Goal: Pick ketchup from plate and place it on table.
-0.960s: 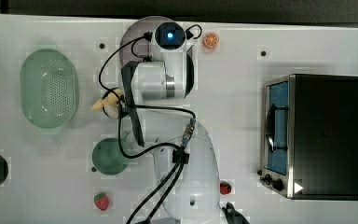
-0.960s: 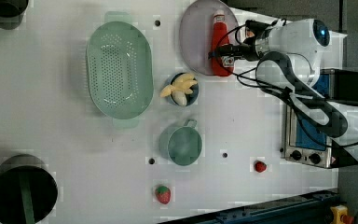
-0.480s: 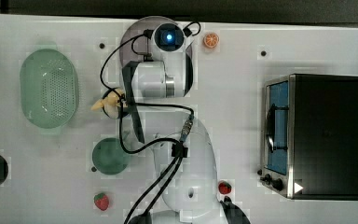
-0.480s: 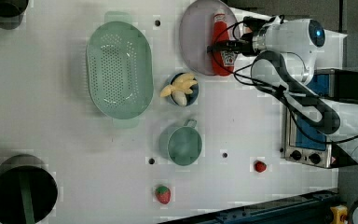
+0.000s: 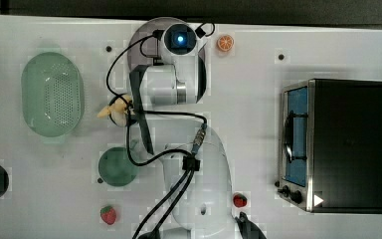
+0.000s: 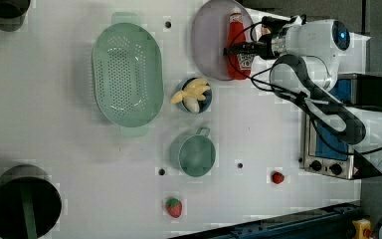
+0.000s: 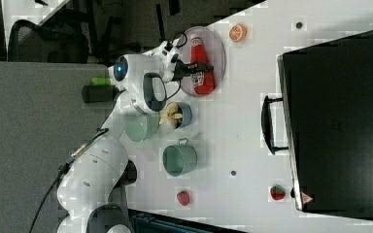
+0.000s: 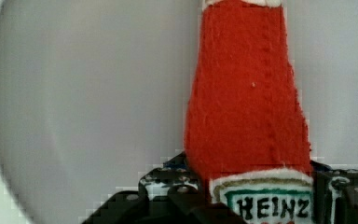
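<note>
The white counter (image 6: 54, 134) spreads wide around the tool, and its barest stretch is between the plate and the toaster oven, with more bare surface beyond the blue bowl of banana pieces (image 6: 194, 95) and the green cup (image 6: 195, 154). On the arm's own side stands the toaster oven (image 5: 335, 144), but I would judge that direction open enough for setting anything down.

The mauve plate (image 6: 206, 45) lies directly under the tool (image 6: 235, 50), close to the counter's far edge in the left view. An orange slice (image 7: 237, 32) sits just beside the plate rim, off to one side.

The ketchup (image 6: 237, 42) lies flat on the plate, on the half nearer the arm. Its long axis runs crosswise to the tool's reach: the whitish cap end points toward the counter's edge, the labelled end toward the banana bowl. The tool straddles the bottle across its width near the label. In the wrist view the dark fingers (image 8: 168, 191) flank the label on both sides, narrowed in around it, and they are gripping the bottle.

Once the hold is firm, the move is likely a lift straight up off the plate, then across the rim toward the open patch on the toaster oven's side.
</note>
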Tool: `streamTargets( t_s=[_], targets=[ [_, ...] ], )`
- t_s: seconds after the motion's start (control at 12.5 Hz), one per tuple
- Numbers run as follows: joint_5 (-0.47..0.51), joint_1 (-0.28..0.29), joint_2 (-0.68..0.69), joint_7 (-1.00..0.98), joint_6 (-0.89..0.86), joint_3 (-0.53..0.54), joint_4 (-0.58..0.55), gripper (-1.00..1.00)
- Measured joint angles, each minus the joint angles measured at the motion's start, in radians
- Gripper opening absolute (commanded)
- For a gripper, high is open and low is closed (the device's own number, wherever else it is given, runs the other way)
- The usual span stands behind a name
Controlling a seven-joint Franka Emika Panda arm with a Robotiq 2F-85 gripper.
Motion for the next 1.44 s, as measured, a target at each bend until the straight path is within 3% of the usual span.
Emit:
streamTargets(
  t_s=[0.24, 0.72, 1.12, 1.44],
  targets=[
    [0.006, -0.003, -0.095, 0.011, -0.145, 0.003, -0.019, 0.18],
    [0.047, -0.036, -0.466, 0.038, -0.392, 0.008, -0.040, 0.18],
    [0.069, -0.087, -0.803, 0.042, -0.412, -0.007, -0.283, 0.18],
    [0.084, -0.107, -0.939, 0.043, -0.413, -0.037, -0.570, 0.18]
  ],
)
